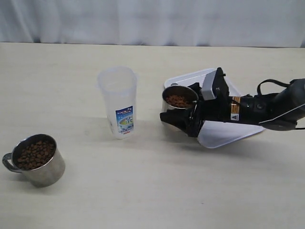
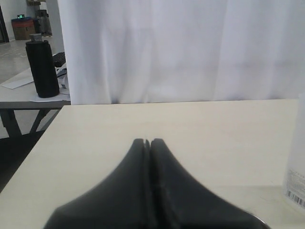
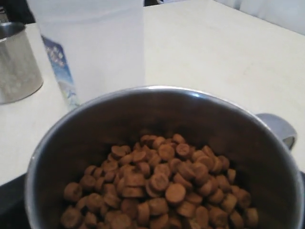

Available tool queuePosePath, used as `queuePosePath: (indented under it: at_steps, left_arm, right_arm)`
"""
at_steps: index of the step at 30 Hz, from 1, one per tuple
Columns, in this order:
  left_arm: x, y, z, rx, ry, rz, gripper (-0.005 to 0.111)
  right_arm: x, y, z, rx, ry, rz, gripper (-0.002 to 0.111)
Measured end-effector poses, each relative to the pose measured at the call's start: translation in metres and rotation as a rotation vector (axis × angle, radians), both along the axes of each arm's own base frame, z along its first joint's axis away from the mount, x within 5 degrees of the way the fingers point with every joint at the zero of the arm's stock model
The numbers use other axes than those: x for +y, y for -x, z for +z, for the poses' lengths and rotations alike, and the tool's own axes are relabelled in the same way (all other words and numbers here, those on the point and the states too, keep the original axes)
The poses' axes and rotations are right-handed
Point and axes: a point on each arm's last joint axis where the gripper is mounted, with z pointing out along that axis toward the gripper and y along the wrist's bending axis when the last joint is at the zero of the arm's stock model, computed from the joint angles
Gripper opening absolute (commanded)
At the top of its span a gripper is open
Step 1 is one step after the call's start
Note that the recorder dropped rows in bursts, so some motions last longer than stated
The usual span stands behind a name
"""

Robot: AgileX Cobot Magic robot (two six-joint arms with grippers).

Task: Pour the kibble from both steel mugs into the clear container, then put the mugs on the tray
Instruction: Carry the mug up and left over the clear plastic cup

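The right mug [image 1: 179,98] is shiny steel and about half full of round brown kibble [image 3: 157,183]. It sits between the wide-spread jaws of the right gripper [image 1: 178,113], which seem to clamp it, at the near edge of the white tray [image 1: 228,136]. The arm covers part of the tray. The clear container [image 1: 118,101] stands upright just beside this mug. The left mug [image 1: 34,160], also filled, stands alone on the table [image 1: 157,191], well apart. The left gripper [image 2: 147,141] has its jaws pressed together, holding nothing.
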Motion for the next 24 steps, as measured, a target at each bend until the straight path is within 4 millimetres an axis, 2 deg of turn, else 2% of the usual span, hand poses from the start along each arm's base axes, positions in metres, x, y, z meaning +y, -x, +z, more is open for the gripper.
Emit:
queuePosePath:
  at_steps: [4,9,22,24]
  left_arm:
    - [0.0,0.0,0.0,0.0,0.0,0.0,0.0]
    - [0.0,0.0,0.0,0.0,0.0,0.0,0.0]
    - [0.0,0.0,0.0,0.0,0.0,0.0,0.0]
    - [0.0,0.0,0.0,0.0,0.0,0.0,0.0]
  right_arm:
    - [-0.011,-0.002,0.018,0.07,0.059,-0.101,0.005]
    - [-0.019,0.006,0.043,0.073,0.114,-0.178,0.005]
    - [-0.037,0.049,0.074,0.044,0.165,-0.297,0.005]
    - [-0.041,0.061,0.081,0.037,0.17,-0.312,0.005]
